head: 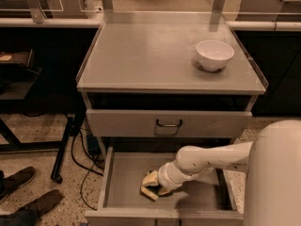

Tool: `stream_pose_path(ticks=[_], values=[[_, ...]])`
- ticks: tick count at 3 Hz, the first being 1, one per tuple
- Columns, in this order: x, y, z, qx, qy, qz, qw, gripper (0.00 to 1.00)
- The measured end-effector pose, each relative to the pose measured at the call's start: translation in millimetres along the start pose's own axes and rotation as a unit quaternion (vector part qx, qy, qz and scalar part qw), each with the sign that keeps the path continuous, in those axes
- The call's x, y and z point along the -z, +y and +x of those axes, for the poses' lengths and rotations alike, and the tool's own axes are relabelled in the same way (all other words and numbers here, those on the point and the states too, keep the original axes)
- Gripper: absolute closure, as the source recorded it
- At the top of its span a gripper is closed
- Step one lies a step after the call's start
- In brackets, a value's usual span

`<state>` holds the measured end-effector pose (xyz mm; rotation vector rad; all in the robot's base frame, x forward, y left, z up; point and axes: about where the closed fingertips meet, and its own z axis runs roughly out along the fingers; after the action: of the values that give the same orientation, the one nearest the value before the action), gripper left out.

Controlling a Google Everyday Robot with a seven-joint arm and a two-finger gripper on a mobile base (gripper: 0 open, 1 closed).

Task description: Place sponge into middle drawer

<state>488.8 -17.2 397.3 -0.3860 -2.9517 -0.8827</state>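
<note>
The middle drawer [124, 175] is pulled open at the bottom of the grey cabinet, showing its flat grey floor and low side walls. My white arm reaches into it from the right. My gripper [159, 186] is low inside the drawer, near its front middle. The sponge [149, 186], dark in colour, sits tilted between the gripper's yellow fingers, at or just above the drawer floor. I cannot tell whether it rests on the floor.
A white bowl [215, 54] stands on the cabinet top [155, 55] at the right. A closed drawer front with a dark loop handle [169, 124] is above the open drawer. A person's shoes [21, 194] and cables [87, 149] are on the floor at left.
</note>
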Motion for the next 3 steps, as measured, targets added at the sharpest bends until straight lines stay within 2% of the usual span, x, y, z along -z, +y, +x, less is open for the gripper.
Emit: stream_pose_path(ticks=[2, 3], values=[[-0.1, 0.0, 0.1, 0.0, 0.0, 0.0, 1.0, 0.38], [-0.1, 0.0, 0.1, 0.0, 0.0, 0.0, 1.0, 0.08]])
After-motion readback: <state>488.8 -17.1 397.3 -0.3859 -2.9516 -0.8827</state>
